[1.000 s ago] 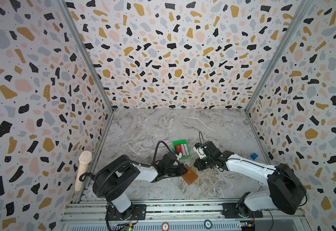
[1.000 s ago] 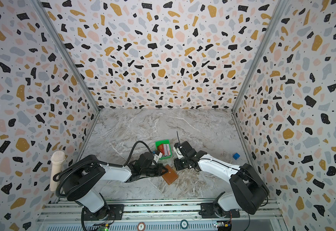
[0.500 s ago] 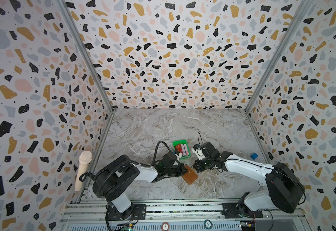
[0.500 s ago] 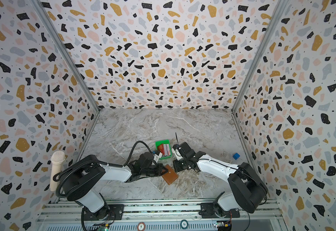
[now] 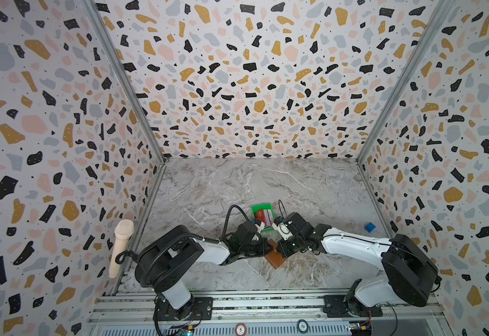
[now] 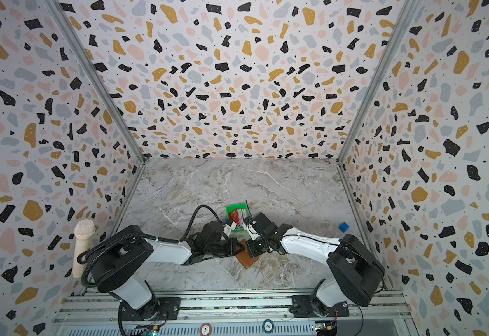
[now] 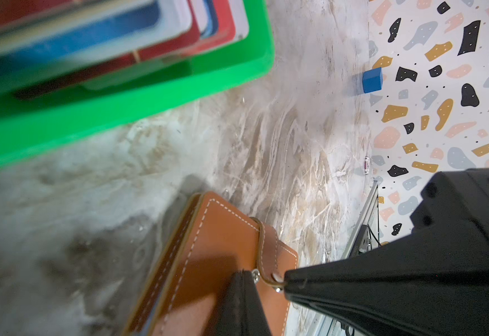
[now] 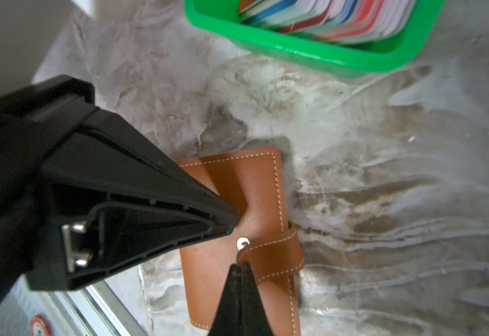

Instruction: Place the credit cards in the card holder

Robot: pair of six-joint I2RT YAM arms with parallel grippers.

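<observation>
right gripper (image 8: 239, 272) has just pinched shut at the strap of the card holder (image 5: 275, 257); no card is out yet.
over the last second its jaws came together and it edged in to the strap's end (image 8: 269, 256), which sits beside the bare snap stud (image 8: 243, 243); i cannot tell whether leather is nipped between the tips. the left gripper (image 8: 233, 221), jaws together, presses its tip on the cover. the holder lies folded near the middle of the worktop's (image 5: 266, 186) front edge. the credit cards (image 8: 339, 17) stand in the green tray (image 8: 295, 49) just behind it. this looks like the opening step, so loading has hardly begun. the card print is too blurred to read, the holder shows no brand, and a disc on the front rail reads "5" (image 5: 240, 329).
</observation>
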